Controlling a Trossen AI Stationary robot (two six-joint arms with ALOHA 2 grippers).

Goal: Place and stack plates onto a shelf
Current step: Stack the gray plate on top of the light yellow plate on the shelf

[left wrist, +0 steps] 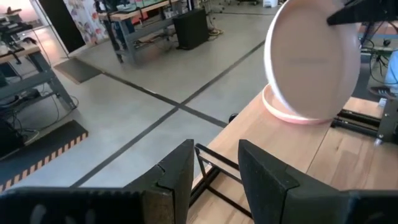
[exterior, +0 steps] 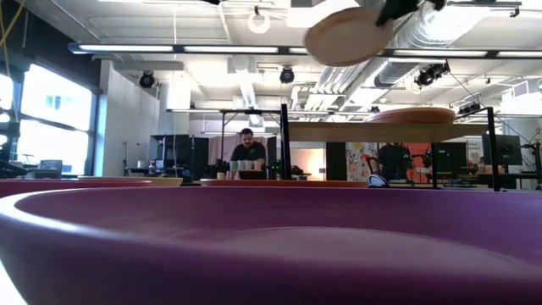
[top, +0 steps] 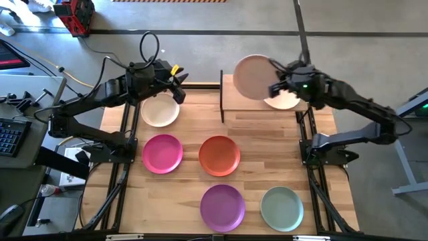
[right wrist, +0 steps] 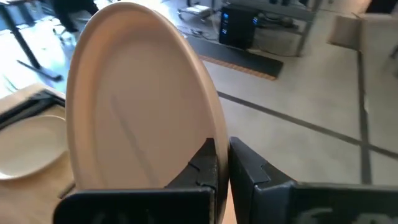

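High view: right pincer [top: 275, 88] clamped on the rim of a beige plate [top: 253, 75], held tilted above the shelf [top: 234, 107], nearly over the peach plate [top: 286, 101] already lying on the board. Probably gripped at the edge so the disc can be lowered flat onto the one beneath. Left pincer [top: 179, 83] apart and empty, parked just beyond the cream plate [top: 159, 110], near the shelf's left post. On the surface [top: 187, 194]: magenta plate [top: 162, 153], orange plate [top: 219, 155], purple plate [top: 223, 205], grey-green plate [top: 281, 207], all flat and well apart.

Low view: purple plate rim [exterior: 254, 246] filling the foreground. Beige plate [exterior: 347, 36] hanging high, slanted, one edge lower than the other, well above the shelf board [exterior: 381, 131] and the peach plate [exterior: 411, 115] resting on it. A person [exterior: 247, 151] stands far off in the room.

Left wrist view: own fingers [left wrist: 180, 174] spread with nothing between. Beyond, beige plate [left wrist: 311, 59] almost on edge, its underside turned this way, above the flat peach plate [left wrist: 292, 115].

Right wrist view: fingers [right wrist: 205, 165] pinched on the beige plate's rim [right wrist: 143, 99], disc steeply raised, long axis running away from the wrist. Cream plate [right wrist: 28, 146] flat below. Judged: needs levelling before release.
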